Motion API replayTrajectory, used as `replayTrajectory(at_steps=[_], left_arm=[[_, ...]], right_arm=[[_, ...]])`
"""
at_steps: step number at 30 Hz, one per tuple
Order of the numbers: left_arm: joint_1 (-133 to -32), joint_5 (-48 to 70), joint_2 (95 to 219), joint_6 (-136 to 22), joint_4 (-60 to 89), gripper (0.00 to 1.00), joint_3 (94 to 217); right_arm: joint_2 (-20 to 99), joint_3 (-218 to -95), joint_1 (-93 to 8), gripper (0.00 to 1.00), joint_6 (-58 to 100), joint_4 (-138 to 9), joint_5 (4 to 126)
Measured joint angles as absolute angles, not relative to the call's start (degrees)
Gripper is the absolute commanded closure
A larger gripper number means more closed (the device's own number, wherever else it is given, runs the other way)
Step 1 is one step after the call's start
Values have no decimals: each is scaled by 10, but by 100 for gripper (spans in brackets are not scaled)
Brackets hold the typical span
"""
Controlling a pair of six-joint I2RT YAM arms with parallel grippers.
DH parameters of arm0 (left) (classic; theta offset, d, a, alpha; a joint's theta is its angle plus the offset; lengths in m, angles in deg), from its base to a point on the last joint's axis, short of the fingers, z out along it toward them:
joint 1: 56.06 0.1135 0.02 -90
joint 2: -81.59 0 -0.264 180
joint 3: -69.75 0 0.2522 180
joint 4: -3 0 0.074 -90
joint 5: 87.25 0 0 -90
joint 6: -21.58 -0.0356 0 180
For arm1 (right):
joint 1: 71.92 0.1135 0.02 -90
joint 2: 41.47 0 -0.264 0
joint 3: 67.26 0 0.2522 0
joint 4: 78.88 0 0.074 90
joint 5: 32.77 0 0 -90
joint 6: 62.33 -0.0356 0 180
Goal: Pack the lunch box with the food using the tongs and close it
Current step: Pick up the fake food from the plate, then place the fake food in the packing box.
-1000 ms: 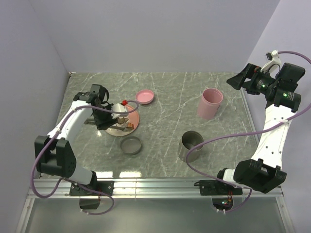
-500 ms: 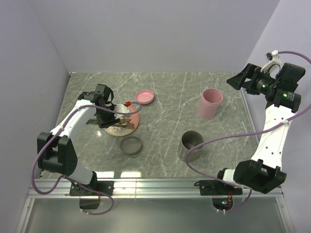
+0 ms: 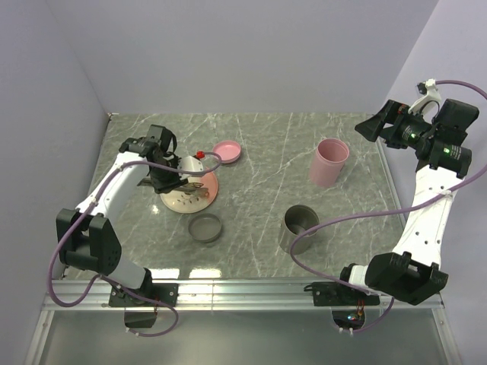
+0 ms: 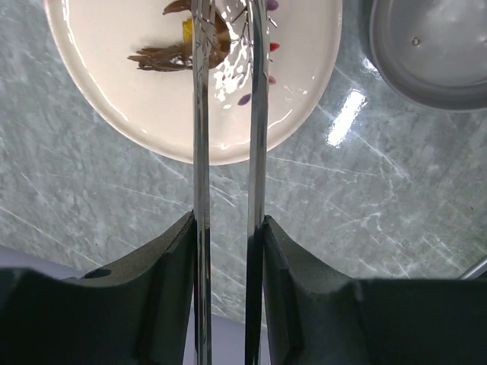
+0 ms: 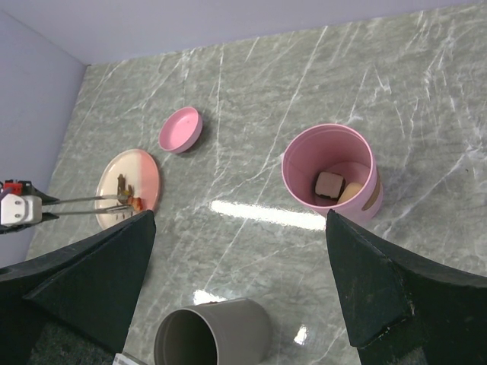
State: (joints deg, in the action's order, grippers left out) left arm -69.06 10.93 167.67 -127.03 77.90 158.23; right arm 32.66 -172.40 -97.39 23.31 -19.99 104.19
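My left gripper (image 4: 226, 224) is shut on the slim silver tongs (image 4: 200, 152), one arm against each finger. The tongs reach out over the pale plate (image 4: 122, 84), their tips at the food (image 4: 171, 57), brown shreds and an orange bit. From above, the left gripper (image 3: 165, 172) sits at the plate's (image 3: 179, 204) left edge with the tongs (image 3: 192, 173) lying across it. The pink lunch box (image 5: 331, 175) stands upright and uncovered with two pieces inside; its pink lid (image 3: 227, 151) lies beyond the plate. My right gripper (image 3: 367, 128) hangs open and empty, high at the right.
A grey cup (image 3: 300, 226) stands open near the table's middle front. A shallow grey lid (image 3: 205, 227) lies just in front of the plate. Walls close the table at the back and on both sides.
My left gripper has squeezed the tongs' arms closer together and shifted slightly toward the back with them. The right arm has not moved.
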Motion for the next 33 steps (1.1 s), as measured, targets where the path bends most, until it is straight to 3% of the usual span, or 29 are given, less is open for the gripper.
replayTrajectory(at_steps=[24, 33], left_arm=[[-693, 172, 1676, -1221, 831, 62, 1682], [-788, 192, 1675, -1171, 856, 62, 1776]], right_arm=[[325, -1717, -974, 0, 233, -200, 1042], [325, -1716, -974, 0, 231, -200, 1042]])
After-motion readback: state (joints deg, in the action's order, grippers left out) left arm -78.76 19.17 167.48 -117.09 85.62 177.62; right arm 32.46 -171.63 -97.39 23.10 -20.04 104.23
